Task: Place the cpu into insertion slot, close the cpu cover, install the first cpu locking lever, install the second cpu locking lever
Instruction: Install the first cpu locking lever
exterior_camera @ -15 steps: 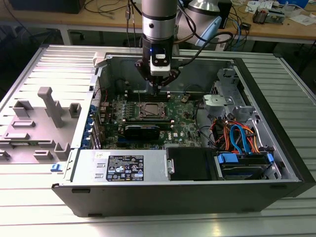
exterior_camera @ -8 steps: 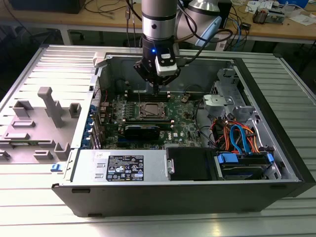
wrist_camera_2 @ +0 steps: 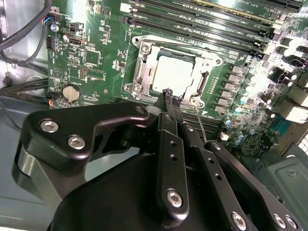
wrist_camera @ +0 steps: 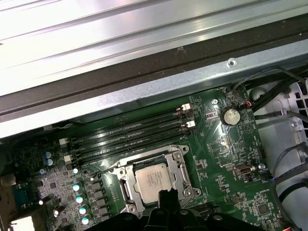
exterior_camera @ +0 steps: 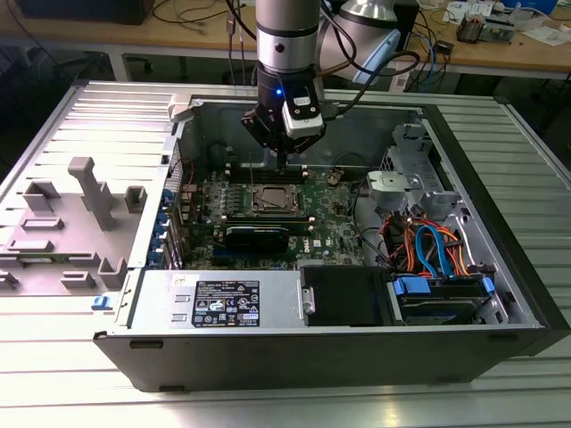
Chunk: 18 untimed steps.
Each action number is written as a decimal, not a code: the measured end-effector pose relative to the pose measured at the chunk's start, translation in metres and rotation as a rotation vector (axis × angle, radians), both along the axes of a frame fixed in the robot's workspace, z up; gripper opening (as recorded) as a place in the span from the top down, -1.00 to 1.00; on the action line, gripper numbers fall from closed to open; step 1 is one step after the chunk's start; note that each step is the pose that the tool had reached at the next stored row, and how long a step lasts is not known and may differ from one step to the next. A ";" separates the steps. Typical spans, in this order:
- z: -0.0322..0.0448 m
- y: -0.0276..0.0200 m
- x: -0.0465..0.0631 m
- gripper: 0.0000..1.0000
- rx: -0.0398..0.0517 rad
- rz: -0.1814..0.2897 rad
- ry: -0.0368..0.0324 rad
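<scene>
The claw [wrist_camera_2: 171, 95], clenched, hides one edge of the cpu cover [wrist_camera_2: 143, 67] (cpu [wrist_camera_2: 173, 74] seated beneath).

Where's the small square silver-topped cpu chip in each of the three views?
Exterior view: the small square silver-topped cpu sits mid-motherboard, just below the black claw.
Second wrist view: cpu just beyond the claw.
First wrist view: cpu just beyond the claw.
Shared landmark: the long black memory slots alongside it.

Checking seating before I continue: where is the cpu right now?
In the second wrist view the cpu sits in the insertion slot, beside the long memory slots, the gripper close by its edge.
</scene>
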<state>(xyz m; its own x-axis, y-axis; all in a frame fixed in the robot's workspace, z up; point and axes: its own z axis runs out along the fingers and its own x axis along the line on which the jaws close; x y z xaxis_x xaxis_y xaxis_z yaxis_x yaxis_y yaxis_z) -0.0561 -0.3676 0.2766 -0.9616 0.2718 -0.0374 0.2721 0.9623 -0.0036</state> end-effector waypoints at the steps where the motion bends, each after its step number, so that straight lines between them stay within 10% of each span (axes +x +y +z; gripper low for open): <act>1: 0.0000 0.0000 0.000 0.79 0.0000 0.000 0.0000; 9: 0.0000 0.0000 0.000 0.79 0.0001 0.015 -0.0001; 18: 0.0000 0.0000 0.000 0.79 -0.0001 0.258 0.0000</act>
